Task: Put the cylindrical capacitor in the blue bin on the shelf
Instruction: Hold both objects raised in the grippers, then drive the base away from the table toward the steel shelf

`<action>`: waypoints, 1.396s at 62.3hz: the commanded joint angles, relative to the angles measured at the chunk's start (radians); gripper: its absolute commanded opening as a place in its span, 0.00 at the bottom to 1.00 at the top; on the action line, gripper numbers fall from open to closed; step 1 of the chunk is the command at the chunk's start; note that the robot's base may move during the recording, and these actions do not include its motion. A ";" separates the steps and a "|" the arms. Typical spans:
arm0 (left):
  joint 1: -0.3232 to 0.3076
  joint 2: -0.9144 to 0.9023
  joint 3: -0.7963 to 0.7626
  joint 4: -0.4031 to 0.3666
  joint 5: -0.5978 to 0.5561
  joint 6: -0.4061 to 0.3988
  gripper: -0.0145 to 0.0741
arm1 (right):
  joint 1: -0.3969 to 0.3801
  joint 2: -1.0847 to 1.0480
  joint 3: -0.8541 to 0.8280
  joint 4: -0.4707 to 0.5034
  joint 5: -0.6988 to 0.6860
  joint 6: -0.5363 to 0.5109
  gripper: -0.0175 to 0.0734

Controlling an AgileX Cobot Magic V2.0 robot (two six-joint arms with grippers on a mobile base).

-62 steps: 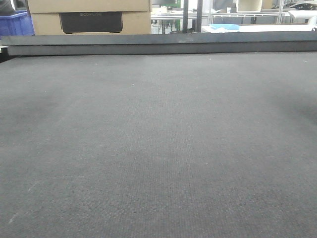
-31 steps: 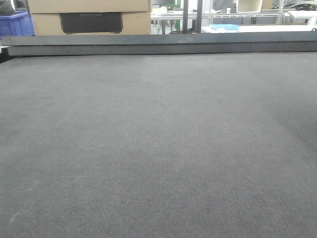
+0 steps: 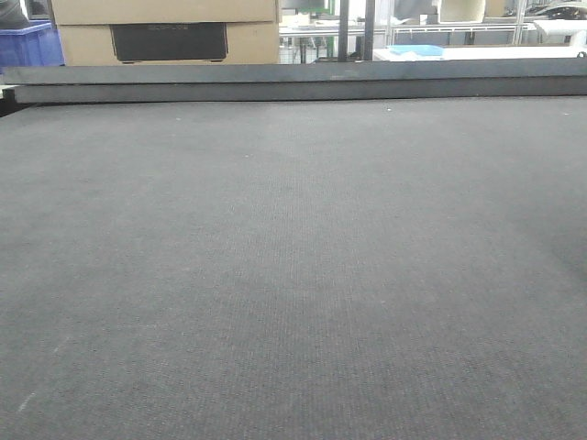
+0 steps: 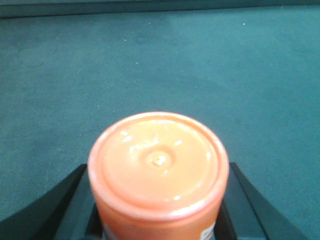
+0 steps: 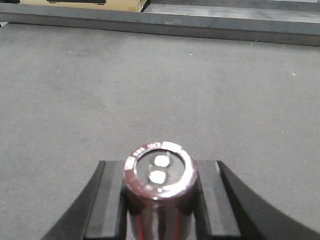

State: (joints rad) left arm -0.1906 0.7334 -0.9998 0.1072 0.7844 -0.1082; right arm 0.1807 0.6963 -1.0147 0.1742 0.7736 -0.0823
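Note:
In the right wrist view, my right gripper (image 5: 160, 192) is shut on the cylindrical capacitor (image 5: 159, 172). It is a dark brown-black cylinder with a silvery top and two terminals, held upright between the black fingers (image 5: 107, 200) above the grey mat. In the left wrist view, my left gripper (image 4: 159, 200) is shut on an orange cylinder (image 4: 159, 160) with a glossy round top. Neither gripper shows in the front view. A blue bin (image 3: 26, 44) sits beyond the table at the far left. Steel rails of what may be the shelf (image 3: 459, 29) show at the back right.
The wide dark grey mat (image 3: 293, 257) fills the front view and ends at a raised dark ledge (image 3: 293, 82) at the back. A cardboard box (image 3: 165, 32) with a black panel stands behind the ledge at the left.
The front view has shifted very slightly, and the dim shadow at the mat's right edge has moved a little nearer the front. Nothing else differs.

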 commanded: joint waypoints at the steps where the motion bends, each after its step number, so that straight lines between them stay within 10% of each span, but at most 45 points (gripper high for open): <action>1: -0.001 -0.006 0.003 -0.005 -0.011 -0.008 0.04 | 0.001 -0.006 -0.010 0.001 -0.022 -0.005 0.02; 87: -0.001 -0.006 0.003 -0.005 -0.015 -0.008 0.04 | 0.001 -0.003 -0.010 0.001 -0.023 -0.005 0.02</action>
State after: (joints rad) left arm -0.1906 0.7334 -0.9980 0.1072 0.7861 -0.1082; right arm 0.1807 0.6955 -1.0147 0.1742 0.7736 -0.0823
